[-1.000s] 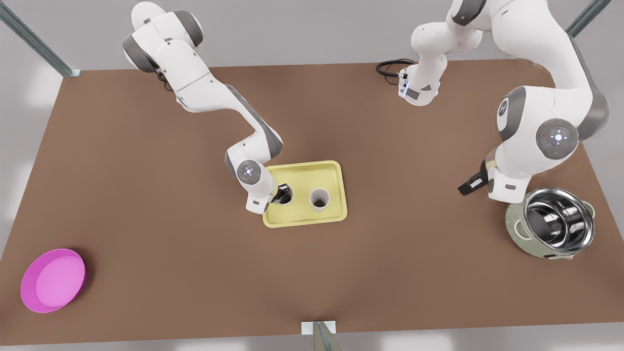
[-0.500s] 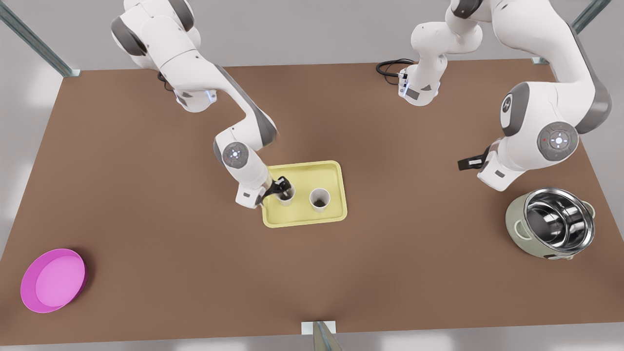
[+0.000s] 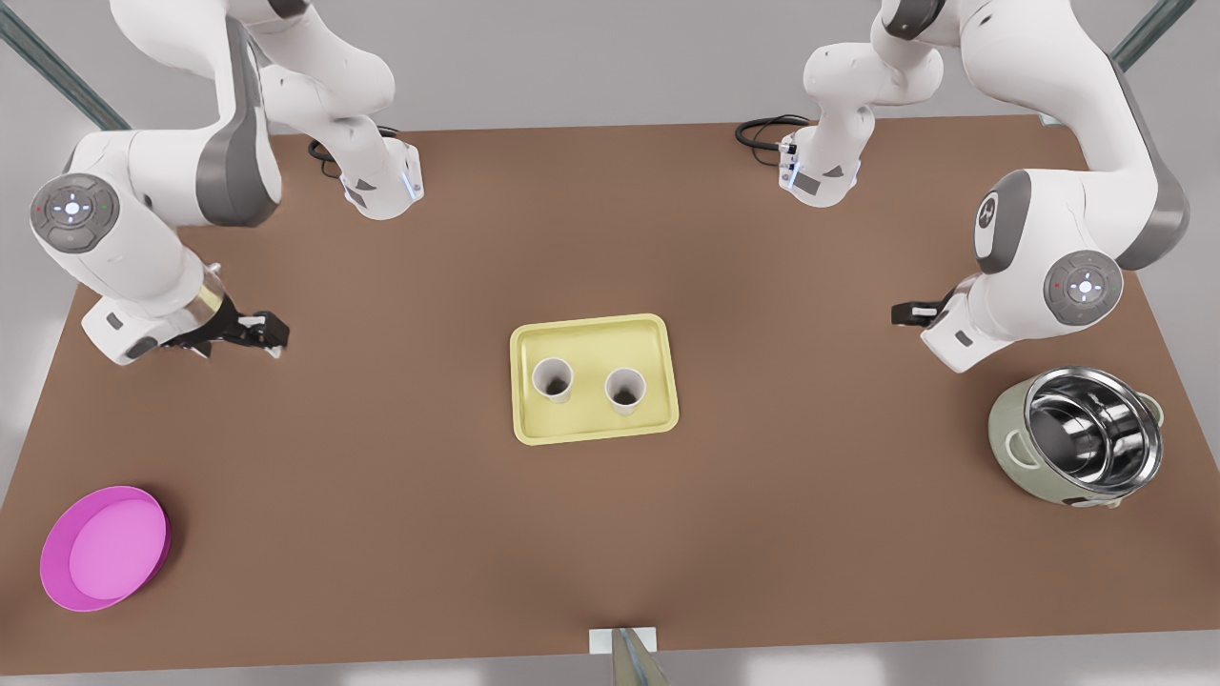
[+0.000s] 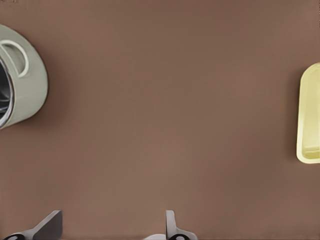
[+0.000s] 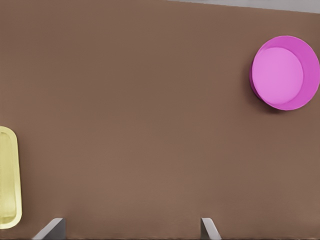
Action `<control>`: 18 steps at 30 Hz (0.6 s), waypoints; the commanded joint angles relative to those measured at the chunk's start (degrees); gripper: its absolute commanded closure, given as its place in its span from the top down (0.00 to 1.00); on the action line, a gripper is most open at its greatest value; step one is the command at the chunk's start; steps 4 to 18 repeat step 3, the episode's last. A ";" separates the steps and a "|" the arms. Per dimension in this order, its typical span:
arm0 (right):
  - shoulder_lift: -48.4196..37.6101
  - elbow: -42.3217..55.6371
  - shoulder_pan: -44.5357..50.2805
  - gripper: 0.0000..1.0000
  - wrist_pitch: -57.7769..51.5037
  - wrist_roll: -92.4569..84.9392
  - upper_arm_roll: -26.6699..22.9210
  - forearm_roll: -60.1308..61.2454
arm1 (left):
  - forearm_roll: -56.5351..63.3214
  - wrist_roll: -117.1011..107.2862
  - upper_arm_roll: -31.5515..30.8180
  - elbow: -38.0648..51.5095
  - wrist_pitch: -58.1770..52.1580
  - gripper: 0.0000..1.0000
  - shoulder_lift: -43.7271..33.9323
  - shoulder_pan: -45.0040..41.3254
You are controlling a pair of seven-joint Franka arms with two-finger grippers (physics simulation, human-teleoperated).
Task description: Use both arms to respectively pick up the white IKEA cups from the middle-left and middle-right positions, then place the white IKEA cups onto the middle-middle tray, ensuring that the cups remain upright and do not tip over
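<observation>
Two white IKEA cups point(image 3: 553, 378) point(image 3: 625, 388) stand upright side by side on the pale yellow tray point(image 3: 596, 333) at the table's middle. Nothing holds them. My right gripper point(image 3: 272, 331) hovers far off at the front view's left, open and empty, its fingertips point(image 5: 55, 227) wide apart. My left gripper point(image 3: 904, 312) hangs at the front view's right, between the tray and the pot, also open and empty; its fingertips point(image 4: 50, 225) show above bare table. An edge of the tray point(image 4: 310, 120) point(image 5: 7, 175) appears in both wrist views.
A steel pot with a pale green shell point(image 3: 1087, 438) point(image 4: 25, 80) stands at the front view's right, just below the left arm. A round magenta plate point(image 3: 105, 548) point(image 5: 285, 72) lies near the front-left corner. Black cables point(image 3: 762, 131) lie at the back edge.
My right gripper let go of the cup on the tray and pulled far away to the front view's left. The left gripper drew back and rose slightly near the pot.
</observation>
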 commanded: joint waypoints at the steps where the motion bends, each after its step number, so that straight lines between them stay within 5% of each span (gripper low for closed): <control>1: -0.22 0.19 -0.18 1.00 -8.07 -1.69 -0.02 1.21 | 0.03 8.46 -0.01 0.02 -0.19 1.00 -0.07 -0.07; 18: -0.22 0.62 -0.27 1.00 -8.25 -1.78 -0.02 1.12 | 0.03 8.37 -0.01 0.02 -0.72 1.00 -0.07 -0.07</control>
